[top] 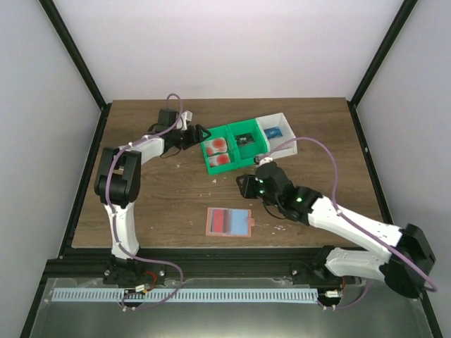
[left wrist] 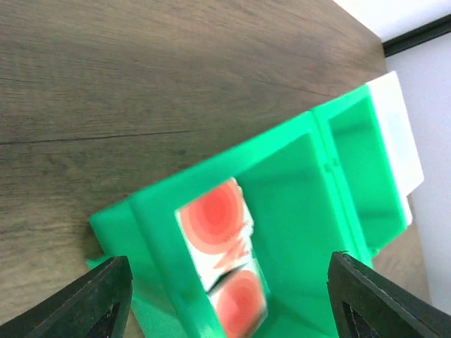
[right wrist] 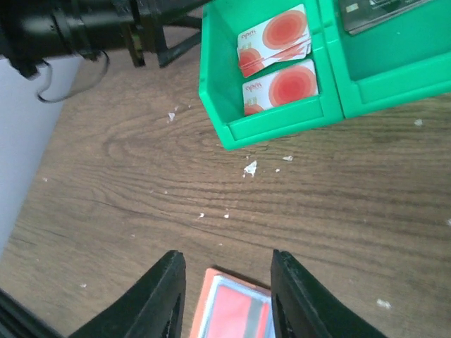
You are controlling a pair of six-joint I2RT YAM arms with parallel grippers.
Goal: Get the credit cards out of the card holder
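The card holder (top: pixel 229 222) lies open and flat on the table near the front, salmon rim, one red half and one blue-grey half. In the right wrist view it (right wrist: pixel 232 310) lies just below my closing, empty right gripper (right wrist: pixel 227 255), and a red face with a grey stripe shows in it. Several pale credit cards (top: pixel 219 152) with red-orange blots lie in the left compartment of the green bin (top: pixel 211 167). They also show in the left wrist view (left wrist: pixel 215 218) and the right wrist view (right wrist: pixel 278 60). My left gripper (left wrist: pixel 231 259) hovers open and empty over that compartment.
The green bin's middle compartment holds a dark object (top: pixel 244 139). A white bin (top: pixel 285 121) at its right holds a small blue item (top: pixel 273 131). Small white crumbs (right wrist: pixel 250 167) lie on the wood. The left arm (right wrist: pixel 77 28) reaches along the bin's left side.
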